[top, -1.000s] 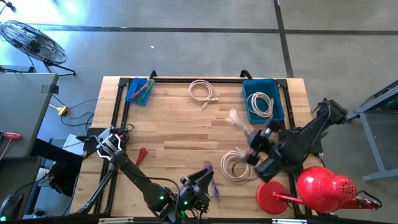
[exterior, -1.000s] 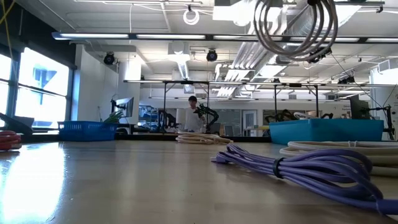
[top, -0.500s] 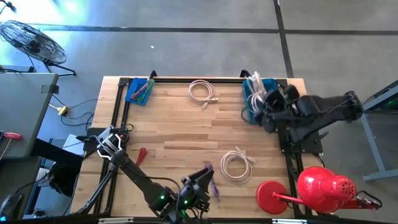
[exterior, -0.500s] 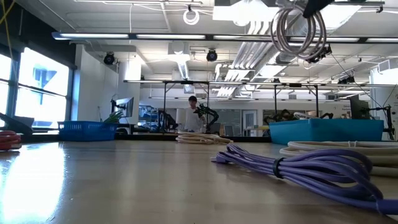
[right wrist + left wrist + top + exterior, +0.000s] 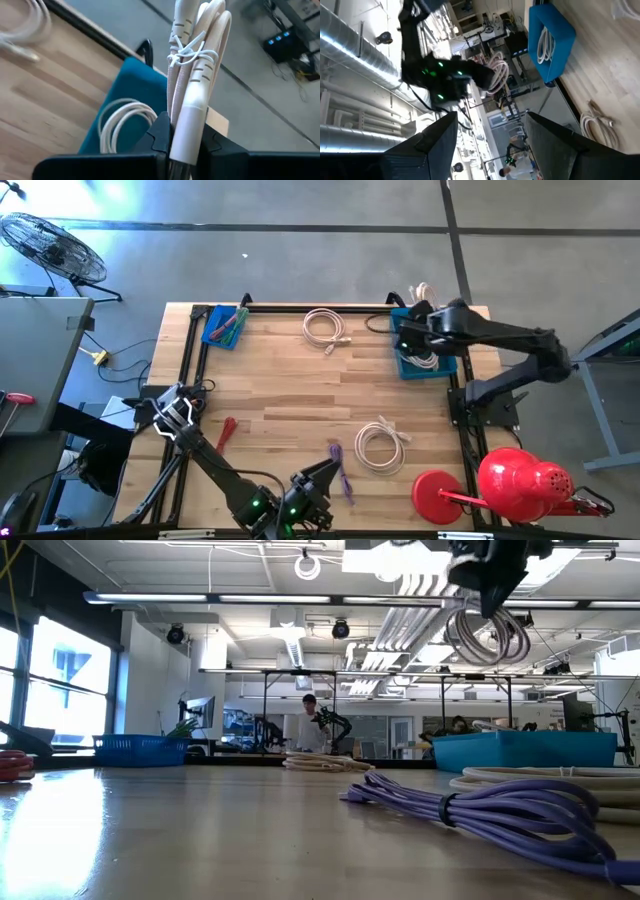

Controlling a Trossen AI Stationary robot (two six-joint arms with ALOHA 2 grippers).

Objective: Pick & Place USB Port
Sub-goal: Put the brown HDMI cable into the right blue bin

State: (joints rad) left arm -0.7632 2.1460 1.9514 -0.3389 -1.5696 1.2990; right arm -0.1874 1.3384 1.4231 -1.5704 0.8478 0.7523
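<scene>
- one white cable bundle (image 5: 192, 75) is squeezed tight in the right pincer (image 5: 413, 330), hanging long-ways down.
- blue bin (image 5: 445, 362) at the tabletop's far right corner sits right below it.
- left pincer (image 5: 490, 135) waits at the near edge, fingers apart, holding nothing.

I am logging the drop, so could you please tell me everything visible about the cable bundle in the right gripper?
The cable bundle is a cream-white coil, looped and tied with a thin white twist tie. The right gripper has its dark fingers shut on its upper end, and it hangs in the air above the blue bin, which already holds another white coil.
</scene>
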